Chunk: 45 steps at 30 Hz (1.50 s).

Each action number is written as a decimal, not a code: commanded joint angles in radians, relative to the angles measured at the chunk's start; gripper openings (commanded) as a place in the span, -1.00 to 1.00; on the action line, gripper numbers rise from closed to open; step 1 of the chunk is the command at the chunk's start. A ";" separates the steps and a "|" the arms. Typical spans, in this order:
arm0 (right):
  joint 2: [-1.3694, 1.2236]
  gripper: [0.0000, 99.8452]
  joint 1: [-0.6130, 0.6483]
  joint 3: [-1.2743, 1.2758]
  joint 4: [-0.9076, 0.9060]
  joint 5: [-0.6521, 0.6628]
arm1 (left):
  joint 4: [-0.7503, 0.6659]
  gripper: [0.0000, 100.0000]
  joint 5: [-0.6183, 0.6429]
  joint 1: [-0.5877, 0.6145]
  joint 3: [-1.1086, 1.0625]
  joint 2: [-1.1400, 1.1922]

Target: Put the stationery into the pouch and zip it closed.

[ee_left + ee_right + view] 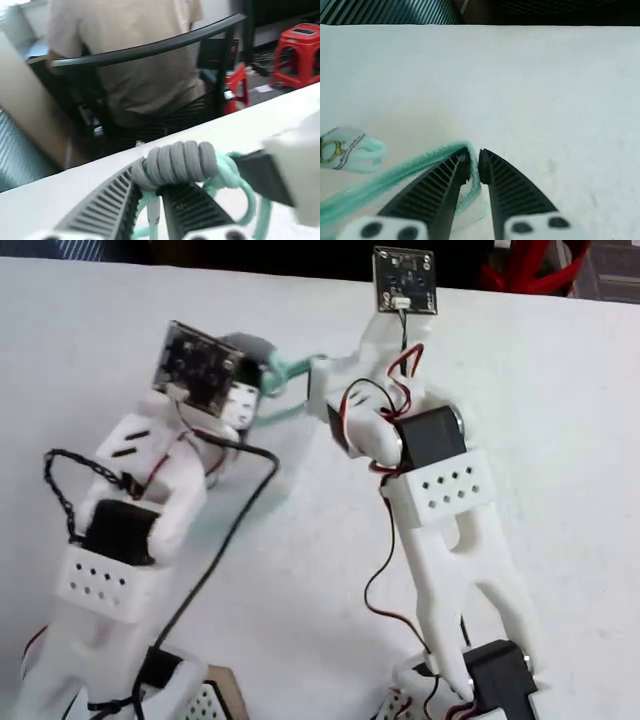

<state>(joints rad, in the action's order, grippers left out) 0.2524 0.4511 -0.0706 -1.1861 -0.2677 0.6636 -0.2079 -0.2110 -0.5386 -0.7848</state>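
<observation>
Right gripper [472, 162]: all but pressed together, pinching the teal edge of the pouch [390, 177], lower centre of its wrist view.
Left gripper [152, 182]: clamped on a grey coil [175, 162], probably the zip pull, with teal cord looped beside it.
Pouch: upper centre of the high view, on the worktop [560, 390].
Zipping looked to need a firm right hold and a straight left pull.
</observation>
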 commanded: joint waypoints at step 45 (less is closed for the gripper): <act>0.246 -0.39 0.196 0.276 -0.045 0.984 | -0.163 -0.95 -0.104 0.252 -0.239 -0.156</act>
<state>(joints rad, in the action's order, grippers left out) 0.4718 0.6153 0.1688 -1.2950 0.6774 0.4979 -0.3261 0.0437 -0.7871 -0.9168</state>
